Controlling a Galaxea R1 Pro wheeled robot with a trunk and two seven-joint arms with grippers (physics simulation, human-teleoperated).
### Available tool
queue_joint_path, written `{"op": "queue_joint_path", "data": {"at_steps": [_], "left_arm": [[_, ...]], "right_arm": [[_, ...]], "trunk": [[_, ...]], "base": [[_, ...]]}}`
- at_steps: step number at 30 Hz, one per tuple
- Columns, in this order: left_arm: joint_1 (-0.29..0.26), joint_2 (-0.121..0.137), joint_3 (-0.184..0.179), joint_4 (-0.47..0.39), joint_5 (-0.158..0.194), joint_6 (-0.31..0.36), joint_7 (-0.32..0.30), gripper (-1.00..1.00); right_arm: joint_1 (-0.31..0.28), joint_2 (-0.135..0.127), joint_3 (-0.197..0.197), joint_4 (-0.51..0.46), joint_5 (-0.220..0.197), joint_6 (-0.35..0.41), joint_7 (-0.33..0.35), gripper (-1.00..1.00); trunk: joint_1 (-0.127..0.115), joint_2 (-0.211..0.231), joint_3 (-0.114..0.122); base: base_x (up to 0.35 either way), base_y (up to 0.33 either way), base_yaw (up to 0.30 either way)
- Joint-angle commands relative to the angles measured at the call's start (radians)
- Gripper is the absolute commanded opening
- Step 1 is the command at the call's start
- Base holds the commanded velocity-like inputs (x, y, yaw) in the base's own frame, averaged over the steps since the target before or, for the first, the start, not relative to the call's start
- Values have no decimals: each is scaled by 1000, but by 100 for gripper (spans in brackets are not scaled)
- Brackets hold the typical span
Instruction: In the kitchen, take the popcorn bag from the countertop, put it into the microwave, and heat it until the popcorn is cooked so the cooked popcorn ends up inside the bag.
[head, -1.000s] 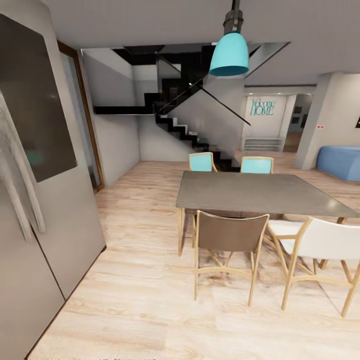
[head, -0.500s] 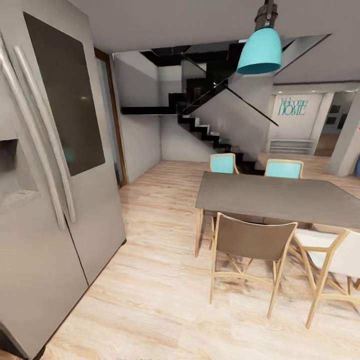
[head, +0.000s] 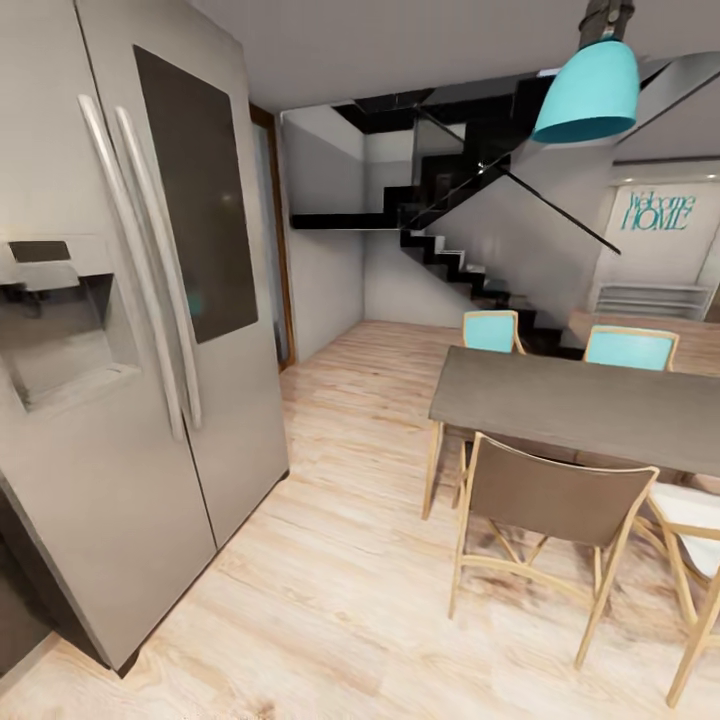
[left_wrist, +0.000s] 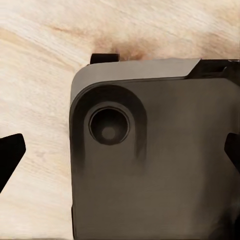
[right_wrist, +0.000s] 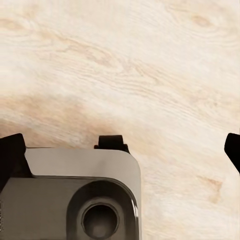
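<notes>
A grey double-door refrigerator (head: 130, 330) with a dispenser recess filled the left of the head view. At right stood a dark grey dining table (head: 590, 405), a brown-backed chair (head: 545, 500) before it, two turquoise chairs behind, a turquoise pendant lamp (head: 590, 92) above. Each wrist view looked down at wood floor (right_wrist: 150, 65) over the robot's grey base (left_wrist: 150, 160); the left gripper (left_wrist: 120, 152) and right gripper (right_wrist: 120, 150) had fingertips spread wide apart, holding nothing. The popcorn bag's place I cannot tell.

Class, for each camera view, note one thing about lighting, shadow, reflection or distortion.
Head view: straight edges of the fridge lean and bow, a wide-angle stretch; its dark door panel carries a faint turquoise reflection. Left wrist view: a soft brown shadow lies on the wooden floor beside the robot's grey base. Right wrist view: the floor is evenly lit, without glare.
</notes>
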Motion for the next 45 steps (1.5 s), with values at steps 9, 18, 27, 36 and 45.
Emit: {"op": "queue_joint_path", "data": {"at_steps": [9,18,27,36,45], "left_arm": [[-1,-1,1,1,2,-3,1,100],[-1,-1,0,1,2,-3,1,100],[-1,-1,0,2,2,-3,1,100],[-1,-1,-5,1,-1,-1,-1,100],[-1,6,2,4,4,0,-7,100]], "right_arm": [[1,-1,-1,2,-2,-56,-2,100],[1,3,1,4,1,-47,-4,100],[-1,5,1,37,1,-32,-46,100],[1,4,2,37,1,-32,-46,100],[2,4,1,38,0,-33,-46,100]], "trunk": [[0,-1,-1],[0,-1,-2],[0,-1,-6],[0,-1,-11],[0,-1,-15]], "base": [[0,0,285],[0,0,285],[0,0,285],[0,0,285],[0,0,285]]}}
